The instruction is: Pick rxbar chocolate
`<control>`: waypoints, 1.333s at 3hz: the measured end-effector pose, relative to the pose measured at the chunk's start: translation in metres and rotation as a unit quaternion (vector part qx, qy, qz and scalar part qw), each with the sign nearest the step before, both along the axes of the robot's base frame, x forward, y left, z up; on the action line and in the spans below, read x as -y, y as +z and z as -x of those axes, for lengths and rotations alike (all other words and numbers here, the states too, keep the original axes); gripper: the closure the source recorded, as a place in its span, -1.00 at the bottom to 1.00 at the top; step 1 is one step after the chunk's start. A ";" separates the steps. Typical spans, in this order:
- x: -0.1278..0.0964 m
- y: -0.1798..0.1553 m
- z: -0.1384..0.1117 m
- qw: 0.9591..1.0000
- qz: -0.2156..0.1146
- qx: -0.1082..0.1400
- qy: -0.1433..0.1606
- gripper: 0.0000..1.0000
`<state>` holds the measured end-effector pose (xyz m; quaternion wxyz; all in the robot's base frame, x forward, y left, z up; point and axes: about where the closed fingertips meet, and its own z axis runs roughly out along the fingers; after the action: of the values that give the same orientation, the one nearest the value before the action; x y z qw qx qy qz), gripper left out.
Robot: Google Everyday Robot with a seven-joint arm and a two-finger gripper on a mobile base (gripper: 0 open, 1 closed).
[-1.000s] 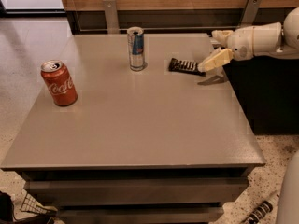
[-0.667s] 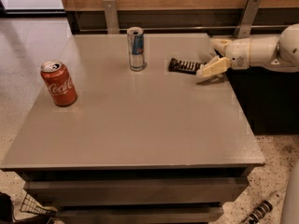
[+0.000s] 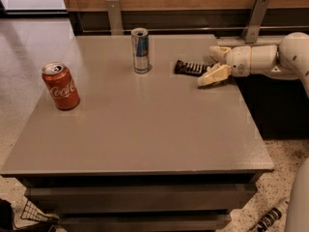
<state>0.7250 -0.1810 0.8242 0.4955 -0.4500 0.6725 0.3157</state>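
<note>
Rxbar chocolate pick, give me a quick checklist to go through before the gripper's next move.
1. Rxbar chocolate lying flat on the table, nothing on top of it: ok.
2. Gripper at the bar's end nearest the arm, open: ok.
3. Bar's end far enough in between the fingers: cannot tell.
4. Blue-and-silver can upright, apart from the bar, on the side away from the gripper: ok.
5. Coca-Cola can far from the gripper: ok.
6. Bar gripped: not ok, not yet closed.

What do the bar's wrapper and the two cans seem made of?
The rxbar chocolate, by the open pincer at the table's far right: probably dark plastic film, faintly shiny. The red can and slim blue can: likely painted metal, silvery rims.
</note>
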 end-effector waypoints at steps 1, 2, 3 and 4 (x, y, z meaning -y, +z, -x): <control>-0.004 -0.009 0.001 1.000 0.003 -0.013 0.008 -1.00; -0.004 -0.022 0.003 1.000 0.003 -0.015 0.004 -0.65; -0.006 -0.021 0.003 1.000 0.002 -0.016 0.005 -0.17; -0.006 -0.017 0.003 1.000 0.002 -0.016 0.005 0.28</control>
<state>0.7222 -0.1750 0.8074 0.4818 -0.4495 0.6788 0.3241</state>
